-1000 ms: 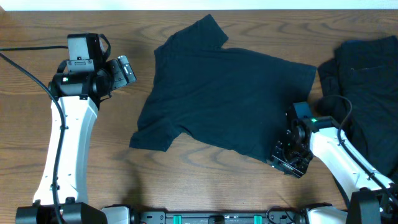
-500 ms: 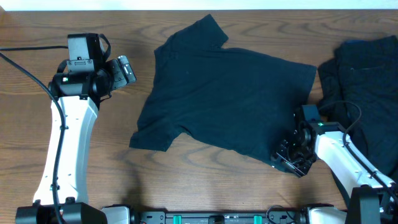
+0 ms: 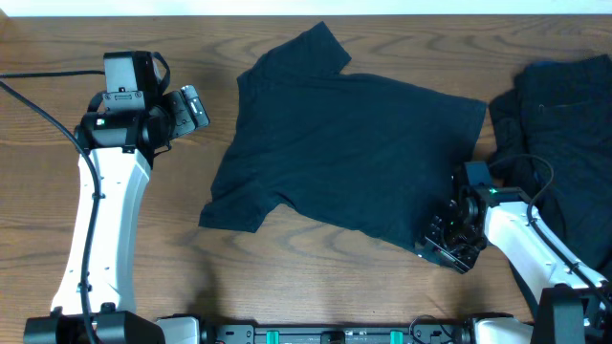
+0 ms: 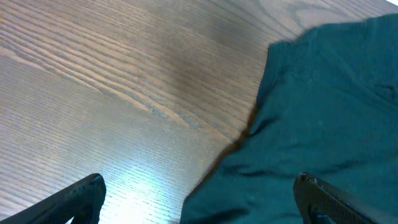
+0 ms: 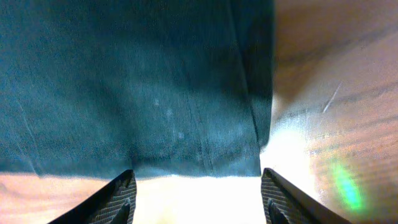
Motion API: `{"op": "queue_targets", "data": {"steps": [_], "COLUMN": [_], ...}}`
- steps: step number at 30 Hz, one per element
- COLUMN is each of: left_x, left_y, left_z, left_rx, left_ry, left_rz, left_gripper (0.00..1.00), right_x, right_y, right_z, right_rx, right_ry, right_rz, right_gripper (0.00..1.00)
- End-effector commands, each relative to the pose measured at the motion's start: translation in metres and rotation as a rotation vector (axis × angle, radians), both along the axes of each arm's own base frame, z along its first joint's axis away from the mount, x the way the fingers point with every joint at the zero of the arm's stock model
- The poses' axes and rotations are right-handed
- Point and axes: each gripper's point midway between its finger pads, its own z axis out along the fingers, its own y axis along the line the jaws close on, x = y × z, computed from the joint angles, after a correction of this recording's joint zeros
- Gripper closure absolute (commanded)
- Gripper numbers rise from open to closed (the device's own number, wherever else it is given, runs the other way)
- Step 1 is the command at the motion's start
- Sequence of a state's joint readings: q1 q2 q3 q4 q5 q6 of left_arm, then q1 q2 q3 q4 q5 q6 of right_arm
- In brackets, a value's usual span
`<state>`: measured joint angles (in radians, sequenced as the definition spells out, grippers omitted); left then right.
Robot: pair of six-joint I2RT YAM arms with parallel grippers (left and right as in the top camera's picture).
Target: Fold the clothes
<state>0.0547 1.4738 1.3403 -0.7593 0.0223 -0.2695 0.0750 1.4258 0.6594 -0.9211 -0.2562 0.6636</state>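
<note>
While your right gripper (image 5: 196,182) is hovering low with its fingers parted and gripping nothing, the T-shirt (image 5: 137,81) is lying flat on the table (image 5: 323,93), its hem just ahead of the fingertips. Your left gripper (image 4: 199,193) is gaping wide and empty, with a sleeve lying ahead, off to one side.

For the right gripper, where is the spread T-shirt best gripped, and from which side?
Probably the hem corner of the T-shirt, with the right gripper coming in low from the robot's side: the cloth lies flat, and this free edge sits just before its open jaws.
</note>
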Motion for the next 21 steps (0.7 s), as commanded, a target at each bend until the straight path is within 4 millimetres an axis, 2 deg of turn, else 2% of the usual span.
{"op": "queue_targets", "data": {"steps": [1,5,10,14,16,19,21], "left_x": [0.001,0.001,0.000,-0.016,-0.032,-0.058,-0.067], "left_y": [0.000,0.000,0.000,-0.016,-0.021,-0.022,-0.023], "left_z": [-0.002,-0.002,-0.002,-0.013,-0.023,-0.038,-0.046], "left_rx": [0.001,0.001,-0.002,-0.078,-0.108,-0.128,-0.131], "left_ry": [0.006,0.006,0.010,0.091,0.169,0.287,0.325], "left_rz": [0.006,0.006,0.005,-0.040,-0.044,-0.016,-0.014], "left_gripper": [0.02,0.02,0.02,0.02,0.02,0.02,0.02], "right_x": [0.015,0.028,0.030,0.029,0.028,0.028,0.029], "right_y": [0.002,0.003,0.016,0.017,0.017,0.016,0.016], "right_z": [0.016,0.033,0.039,0.040,0.040,0.040,0.040], "right_rx": [0.034,0.038,0.117,0.127,0.128,0.130,0.130], "right_ry": [-0.045,-0.073,-0.092,-0.100,-0.099,-0.103,-0.109], "right_rz": [0.040,0.047,0.091,0.127,0.138,0.156,0.167], "right_gripper": [0.36,0.35,0.34,0.33,0.32,0.32,0.32]}}
